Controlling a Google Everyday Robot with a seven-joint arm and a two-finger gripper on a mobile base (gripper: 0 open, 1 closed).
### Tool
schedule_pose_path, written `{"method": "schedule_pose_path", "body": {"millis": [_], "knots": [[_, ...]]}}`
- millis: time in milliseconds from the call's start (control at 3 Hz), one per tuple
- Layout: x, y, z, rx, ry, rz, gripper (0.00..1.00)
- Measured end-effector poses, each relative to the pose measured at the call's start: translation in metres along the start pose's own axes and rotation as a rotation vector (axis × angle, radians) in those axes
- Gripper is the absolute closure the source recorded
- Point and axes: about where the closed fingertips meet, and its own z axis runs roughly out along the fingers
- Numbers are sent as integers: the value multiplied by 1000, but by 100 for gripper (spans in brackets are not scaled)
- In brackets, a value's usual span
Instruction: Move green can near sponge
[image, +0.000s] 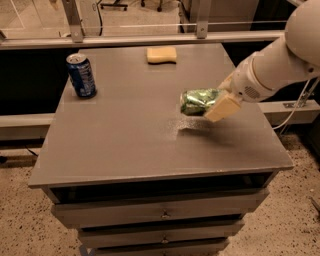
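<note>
The green can (197, 101), mottled green and white, lies on its side and is held a little above the grey table top (130, 130) at the right middle. My gripper (216, 101) comes in from the right on a white arm and is shut on the can's right end; one tan finger (223, 107) covers the near side. The pale yellow sponge (161, 54) lies flat at the table's far edge, well beyond the can and slightly to its left.
A dark blue can (81, 75) stands upright at the far left of the table. Drawers (160, 215) sit below the front edge. A rail with metal posts (201, 20) runs behind the table. A cable (300, 107) hangs at the right.
</note>
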Motion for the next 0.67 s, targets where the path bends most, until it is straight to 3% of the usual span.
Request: {"method": "schedule_pose_path", "body": {"millis": [667], "knots": [[-24, -121, 47, 106, -100, -9, 100]]}}
